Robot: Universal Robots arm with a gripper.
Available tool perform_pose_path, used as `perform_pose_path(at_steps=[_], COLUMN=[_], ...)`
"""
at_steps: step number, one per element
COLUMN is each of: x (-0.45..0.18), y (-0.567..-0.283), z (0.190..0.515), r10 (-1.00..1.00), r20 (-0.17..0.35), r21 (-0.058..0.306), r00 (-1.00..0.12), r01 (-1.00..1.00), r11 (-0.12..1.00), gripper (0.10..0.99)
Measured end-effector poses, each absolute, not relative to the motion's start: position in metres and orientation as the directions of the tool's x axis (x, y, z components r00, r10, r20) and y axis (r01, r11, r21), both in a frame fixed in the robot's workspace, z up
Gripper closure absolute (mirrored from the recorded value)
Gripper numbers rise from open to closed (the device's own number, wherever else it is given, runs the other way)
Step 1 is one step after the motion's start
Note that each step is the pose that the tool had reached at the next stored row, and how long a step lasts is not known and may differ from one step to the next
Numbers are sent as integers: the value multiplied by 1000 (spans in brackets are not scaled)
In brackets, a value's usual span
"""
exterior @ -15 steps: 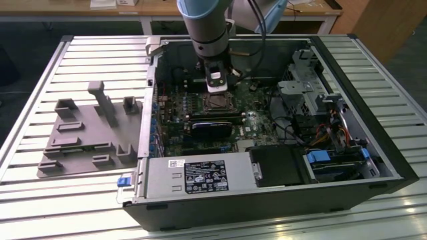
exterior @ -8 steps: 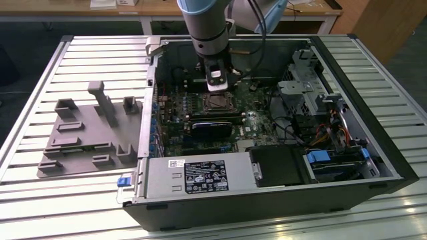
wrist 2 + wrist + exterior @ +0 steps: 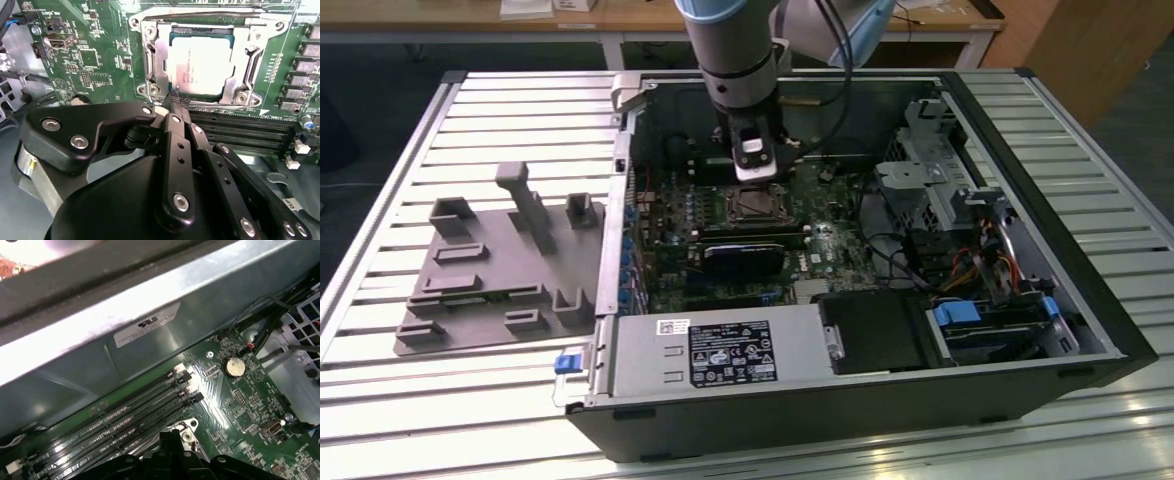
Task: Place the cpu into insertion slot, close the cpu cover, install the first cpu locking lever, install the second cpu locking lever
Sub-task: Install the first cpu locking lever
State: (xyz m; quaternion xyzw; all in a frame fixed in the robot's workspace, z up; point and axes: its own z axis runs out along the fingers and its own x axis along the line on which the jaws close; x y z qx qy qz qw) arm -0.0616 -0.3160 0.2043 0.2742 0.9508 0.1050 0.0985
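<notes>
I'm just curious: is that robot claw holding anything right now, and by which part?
Nothing seems held: the gripper looks pinched shut at the cover's edge; the cpu sits under it.

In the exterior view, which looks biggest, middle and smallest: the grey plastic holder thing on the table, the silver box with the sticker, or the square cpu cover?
As they look in the exterior view:
1. grey plastic holder, largest, though only somewhat bigger than the next
2. silver box
3. cpu cover, clearly smallest; it sits deeper in the case, which shrinks it a little.

Insertion slot [image 3: 202,62] beneath cpu [image 3: 201,60]
</notes>
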Motion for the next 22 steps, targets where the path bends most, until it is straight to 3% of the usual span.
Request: perform_pose_path(at_steps=[8, 17, 22], x=[-61, -58, -57], y=[-316, -316, -316], z=[204, 204, 203], r10=[540, 529, 528], r20=[-131, -103, -97], r21=[237, 111, 95], r00=[-831, -843, -844], r01=[503, 518, 520], r11=[831, 848, 849], gripper=[984, 984, 984])
